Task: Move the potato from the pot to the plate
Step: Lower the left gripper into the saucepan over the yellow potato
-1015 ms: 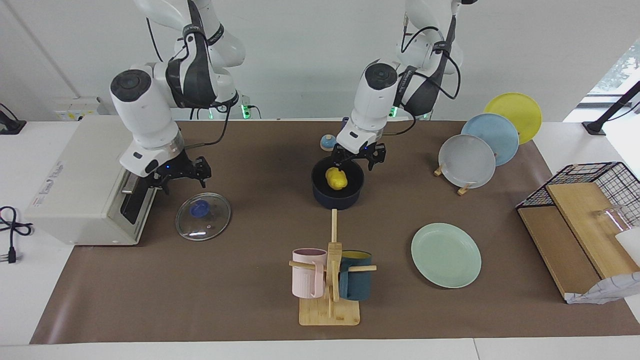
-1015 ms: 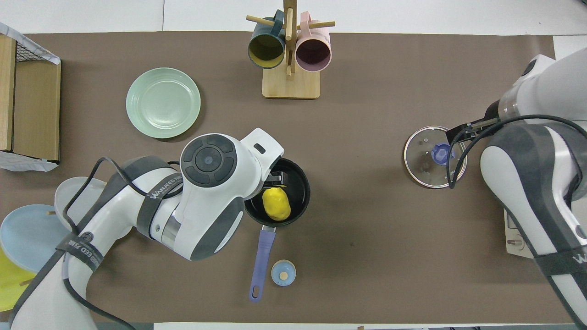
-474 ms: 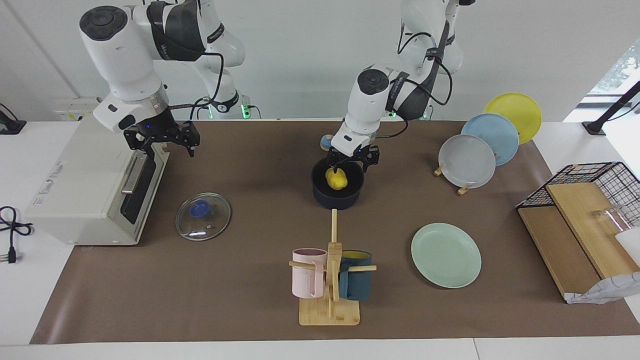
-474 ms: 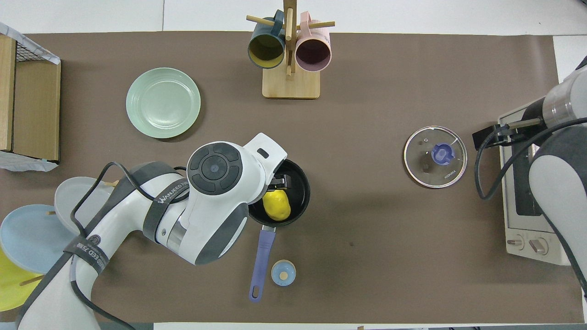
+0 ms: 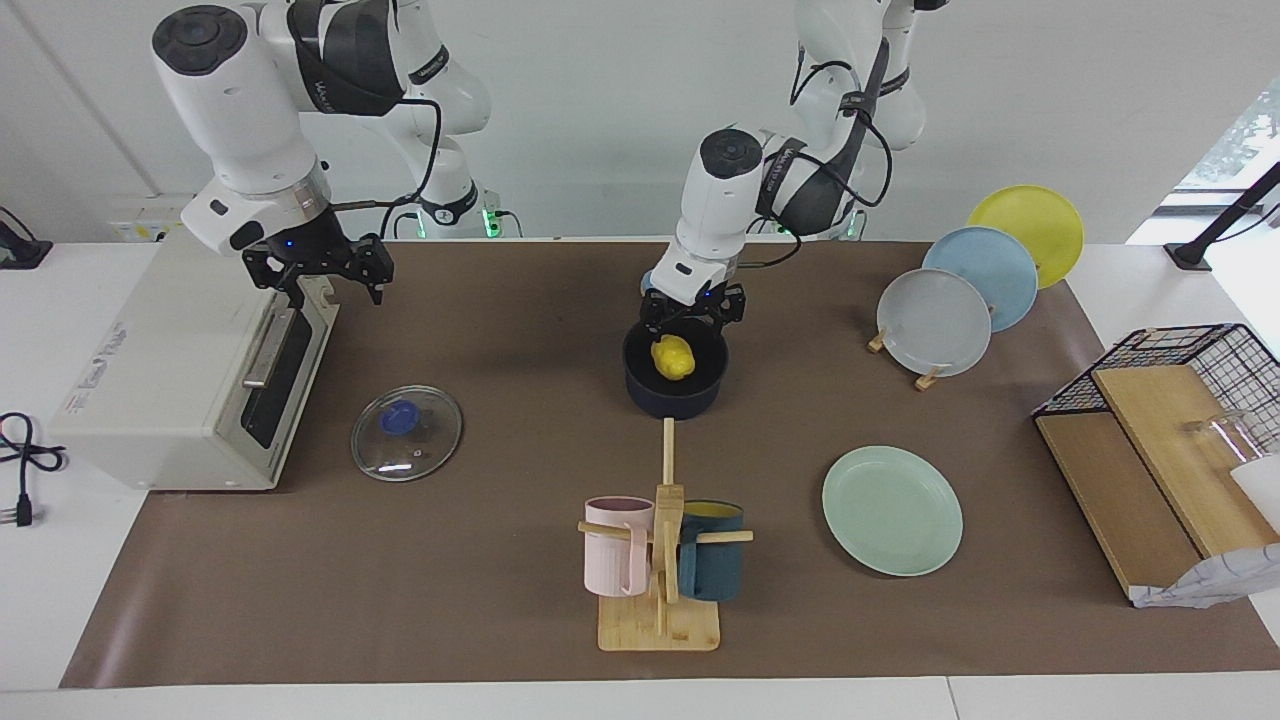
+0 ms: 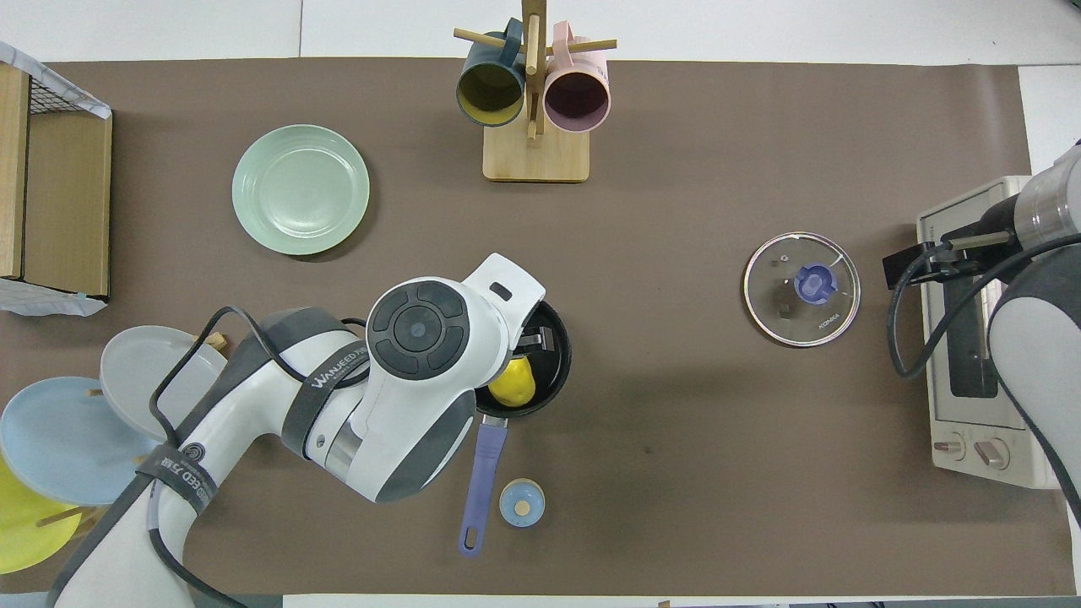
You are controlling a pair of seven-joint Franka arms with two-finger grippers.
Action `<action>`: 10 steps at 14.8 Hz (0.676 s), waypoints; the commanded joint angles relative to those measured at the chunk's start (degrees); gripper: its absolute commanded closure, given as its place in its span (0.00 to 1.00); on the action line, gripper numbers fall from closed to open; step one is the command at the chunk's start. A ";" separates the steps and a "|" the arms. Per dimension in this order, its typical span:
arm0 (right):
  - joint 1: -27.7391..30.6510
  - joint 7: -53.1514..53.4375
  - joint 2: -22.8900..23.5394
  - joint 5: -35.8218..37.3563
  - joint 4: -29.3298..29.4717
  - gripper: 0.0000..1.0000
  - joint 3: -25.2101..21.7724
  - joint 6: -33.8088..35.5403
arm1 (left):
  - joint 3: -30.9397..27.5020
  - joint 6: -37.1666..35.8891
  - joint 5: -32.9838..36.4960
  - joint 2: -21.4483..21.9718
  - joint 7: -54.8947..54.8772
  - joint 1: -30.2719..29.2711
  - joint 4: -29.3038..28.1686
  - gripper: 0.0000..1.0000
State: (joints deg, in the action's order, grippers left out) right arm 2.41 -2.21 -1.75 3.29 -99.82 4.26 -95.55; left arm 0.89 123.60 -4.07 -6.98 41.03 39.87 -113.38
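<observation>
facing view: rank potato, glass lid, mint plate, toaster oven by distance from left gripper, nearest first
From the left gripper:
1. potato, in the pot right below it.
2. mint plate, toward the left arm's end, farther from the robots.
3. glass lid, toward the right arm's end.
4. toaster oven, at the right arm's end.

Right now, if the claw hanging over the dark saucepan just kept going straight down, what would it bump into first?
Most likely the potato in the pot: the left gripper points down over it, fingers open. Depth is hard to judge, so a finger might clip the pot's rim first.
</observation>
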 commanded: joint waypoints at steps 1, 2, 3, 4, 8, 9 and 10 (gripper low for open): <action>0.58 0.80 -0.44 -0.66 -0.82 0.00 -0.04 -1.21 | -0.98 1.82 -0.76 1.26 0.72 0.92 -1.84 0.00; 0.49 1.06 -0.36 -0.66 -0.73 0.00 -0.04 -1.13 | -0.98 1.73 -0.76 1.26 0.72 0.92 -1.93 0.00; 0.40 1.06 0.43 -0.66 0.14 0.00 -0.13 -0.78 | -0.98 1.55 -0.76 1.44 0.72 1.00 -2.02 0.00; 0.49 1.06 0.52 -0.74 0.58 0.00 -0.13 -0.51 | -0.98 1.55 -0.76 1.53 0.72 1.00 -2.02 0.00; 0.05 1.06 0.52 -0.75 0.67 0.00 -0.30 -0.34 | -0.98 3.21 -0.85 -1.27 1.15 1.61 -2.19 0.00; -0.04 1.15 0.61 -0.75 0.76 0.00 -0.31 -0.51 | -0.98 3.40 -0.76 -1.55 1.85 1.62 -2.28 0.00; -0.04 1.06 0.61 -0.75 0.76 0.00 -0.48 -0.42 | -0.98 3.40 -0.85 -1.55 2.21 1.62 -2.28 0.00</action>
State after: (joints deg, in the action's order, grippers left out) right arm 2.37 -2.17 -1.59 3.29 -99.67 3.94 -95.66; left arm 0.82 124.90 -4.07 -8.18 41.95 40.23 -114.50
